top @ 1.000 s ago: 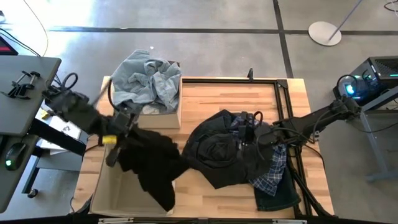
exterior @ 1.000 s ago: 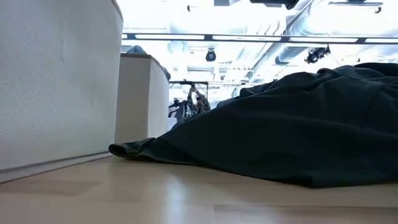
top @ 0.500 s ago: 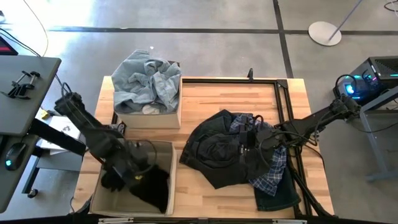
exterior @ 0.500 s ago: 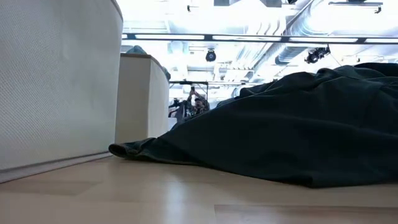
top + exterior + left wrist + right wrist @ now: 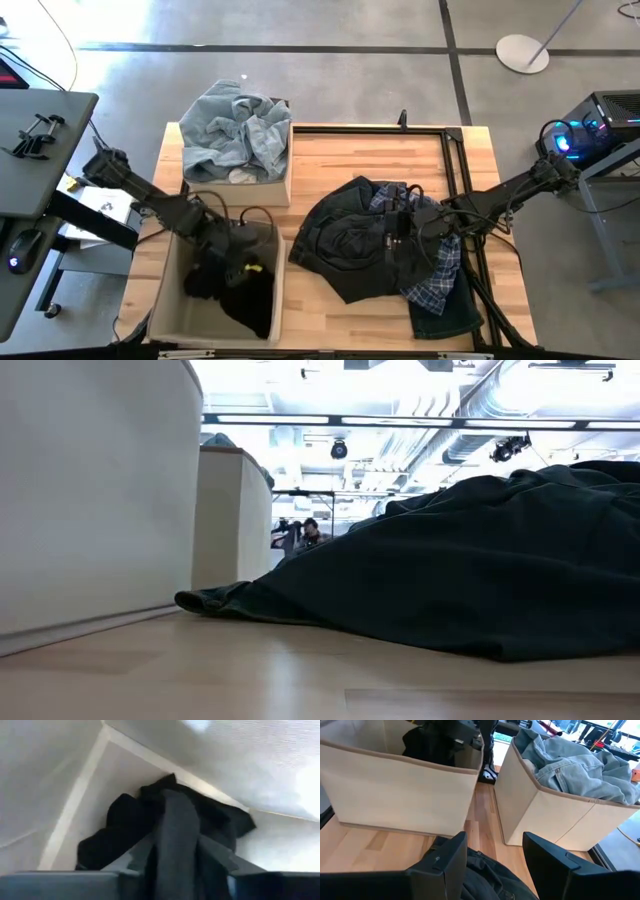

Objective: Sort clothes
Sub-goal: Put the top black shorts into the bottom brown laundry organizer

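Near bin (image 5: 165, 305): black garment (image 5: 235, 290) bunched inside, w/ left gripper (image 5: 235, 268) down in it; a strip of the cloth runs between the fingers, can't tell if pinched or let go. Far bin (image 5: 285, 180): heaped w/ pale denim (image 5: 235, 135), spilling over rim. Rest of clothes piled on table (image 5: 330, 160): dark garments (image 5: 350, 245), plaid (image 5: 440, 275). Right gripper (image 5: 492, 852) parted, empty, just over pile.

Bright overhead light glares in low view; left wrist view blurs.
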Motion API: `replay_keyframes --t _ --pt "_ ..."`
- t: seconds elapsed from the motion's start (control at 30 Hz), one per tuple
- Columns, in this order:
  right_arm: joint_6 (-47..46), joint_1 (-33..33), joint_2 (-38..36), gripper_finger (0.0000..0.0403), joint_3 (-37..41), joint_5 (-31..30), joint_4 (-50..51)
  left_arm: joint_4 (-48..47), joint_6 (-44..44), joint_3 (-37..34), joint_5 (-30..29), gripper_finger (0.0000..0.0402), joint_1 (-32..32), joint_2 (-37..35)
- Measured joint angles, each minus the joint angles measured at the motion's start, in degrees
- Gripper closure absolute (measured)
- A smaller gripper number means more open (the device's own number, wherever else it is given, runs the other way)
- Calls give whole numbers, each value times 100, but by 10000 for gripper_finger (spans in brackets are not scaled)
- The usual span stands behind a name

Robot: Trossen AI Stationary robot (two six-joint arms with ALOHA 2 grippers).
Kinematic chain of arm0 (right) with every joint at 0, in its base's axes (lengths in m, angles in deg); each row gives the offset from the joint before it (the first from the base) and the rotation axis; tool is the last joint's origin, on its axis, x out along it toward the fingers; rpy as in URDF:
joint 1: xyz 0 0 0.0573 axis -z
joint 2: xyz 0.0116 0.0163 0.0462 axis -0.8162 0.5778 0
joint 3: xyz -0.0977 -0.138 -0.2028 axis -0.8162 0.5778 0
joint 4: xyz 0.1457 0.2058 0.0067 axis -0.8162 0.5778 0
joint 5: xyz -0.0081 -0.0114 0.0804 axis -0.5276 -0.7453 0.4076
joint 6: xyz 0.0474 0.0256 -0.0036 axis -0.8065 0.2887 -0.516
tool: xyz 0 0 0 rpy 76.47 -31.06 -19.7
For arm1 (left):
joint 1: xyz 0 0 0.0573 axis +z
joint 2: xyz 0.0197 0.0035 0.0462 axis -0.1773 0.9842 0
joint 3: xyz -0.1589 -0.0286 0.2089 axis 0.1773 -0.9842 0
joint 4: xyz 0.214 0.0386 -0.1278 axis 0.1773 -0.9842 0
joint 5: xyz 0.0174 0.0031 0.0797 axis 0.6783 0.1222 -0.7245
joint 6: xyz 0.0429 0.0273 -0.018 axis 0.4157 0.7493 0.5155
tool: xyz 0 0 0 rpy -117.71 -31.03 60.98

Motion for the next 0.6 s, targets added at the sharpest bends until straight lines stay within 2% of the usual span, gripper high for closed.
replay_keyframes --t 0.17,0.3,0.47,0.53,0.6 --pt "0 -4 0 222 0 1 82 71 406 2 507 229 441 -368" --pt "-2 -4 0 222 2 1 177 -121 316 208 518 211 437 -682" --pt "-46 -10 0 222 2 2 177 -130 575 700 -579 217 -48 -865" --pt "62 -89 0 222 2 3 204 116 1117 893 -1478 222 -309 -871" --pt "430 -248 -35 222 7 11 259 881 2053 956 -2632 226 -560 -873"
